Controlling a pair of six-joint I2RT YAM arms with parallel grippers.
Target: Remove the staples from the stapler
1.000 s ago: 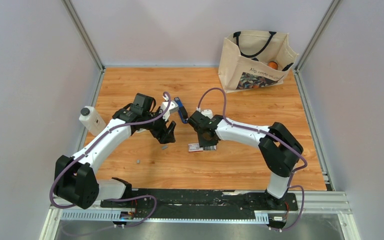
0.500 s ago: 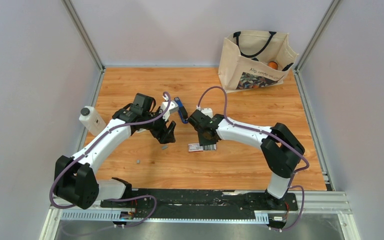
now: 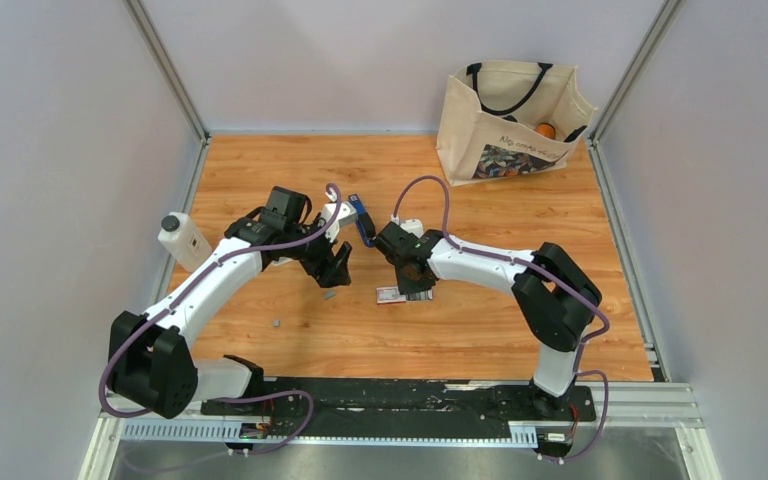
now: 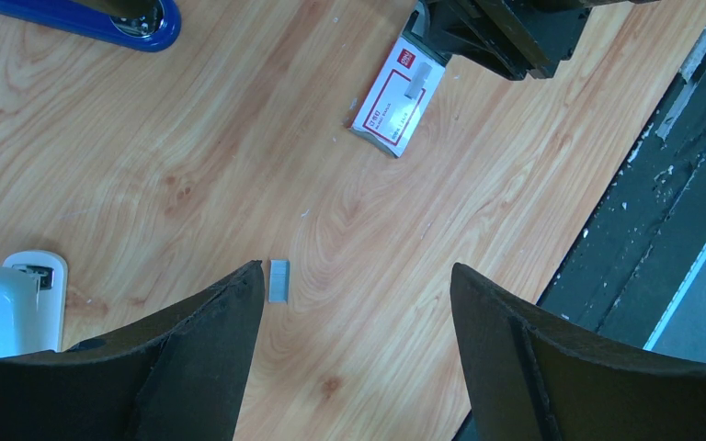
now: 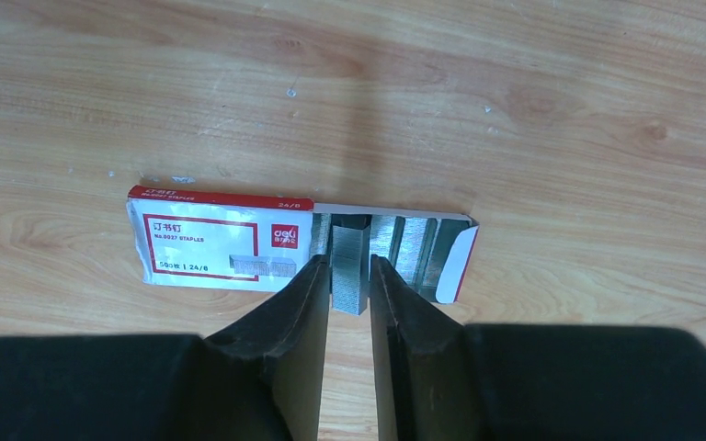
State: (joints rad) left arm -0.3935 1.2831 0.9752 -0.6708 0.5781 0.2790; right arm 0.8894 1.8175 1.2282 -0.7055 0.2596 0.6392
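You can read the staple box [image 5: 221, 243] best in the right wrist view. A red "deli" logo sits at the right end of its white label. Inside the red frame, three Chinese characters stand above a line ending in "STAPLES". A size code beginning "24/" shows on the bottom line and again on the red top edge. The tote bag [image 3: 508, 120] carries a line of script, too small for you to read.

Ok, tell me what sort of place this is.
Most likely a robot lab test cell: a wooden table boxed in by plain grey panels on aluminium rails, two robot arms bolted at its edge, and props like a stapler and staple box.
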